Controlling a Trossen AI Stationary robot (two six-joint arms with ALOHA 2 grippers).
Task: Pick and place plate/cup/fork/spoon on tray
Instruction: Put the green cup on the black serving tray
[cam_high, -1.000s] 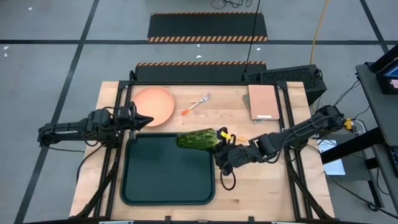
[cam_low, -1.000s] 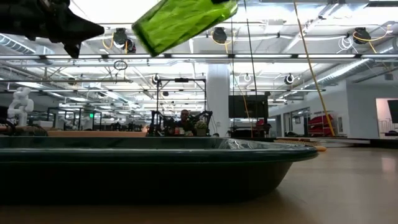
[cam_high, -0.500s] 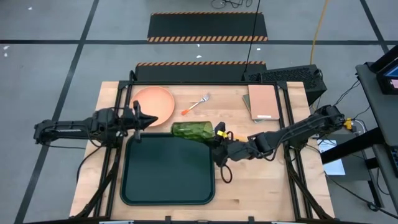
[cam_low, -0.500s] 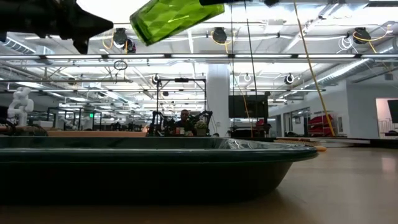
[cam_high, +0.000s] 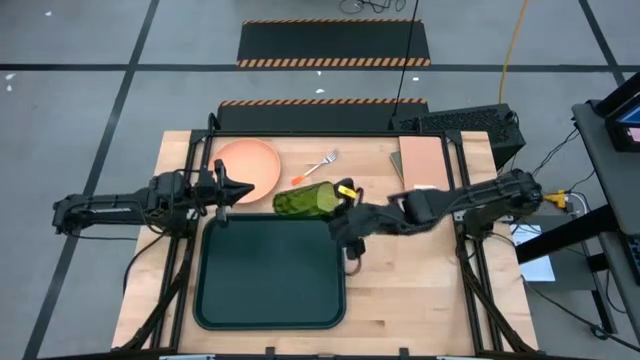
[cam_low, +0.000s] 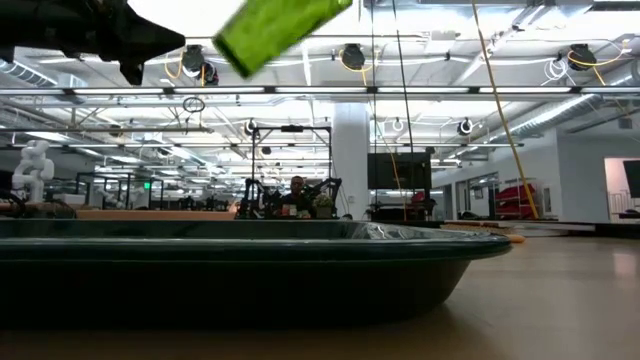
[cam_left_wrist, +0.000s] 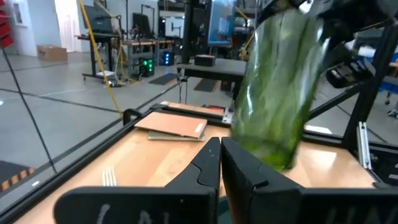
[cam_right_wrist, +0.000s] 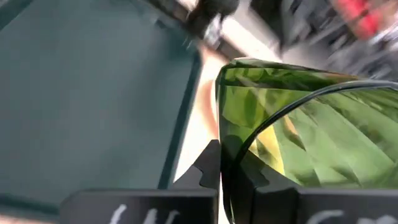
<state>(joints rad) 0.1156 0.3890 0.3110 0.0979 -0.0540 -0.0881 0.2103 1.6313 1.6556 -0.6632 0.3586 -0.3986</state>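
A: Tray (cam_high: 270, 275) holds nothing yet — your right gripper (cam_high: 345, 212) is clenched on the cup (cam_high: 306, 199), which is in the air just past the tray's far edge.

B: And the rest?

A: Plate (cam_high: 250, 168) and fork (cam_high: 318, 166) sit at the far side, untouched; spoon not visible. Left gripper (cam_high: 236, 191) is closed, empty, by the plate.

I work in a big open robotics lab: far behind my wooden table (cam_high: 420, 270) stand other robot rigs (cam_low: 290, 195), white pillars (cam_low: 352, 160), ceiling lights (cam_low: 352, 55) and striped floor mats (cam_high: 333, 45).
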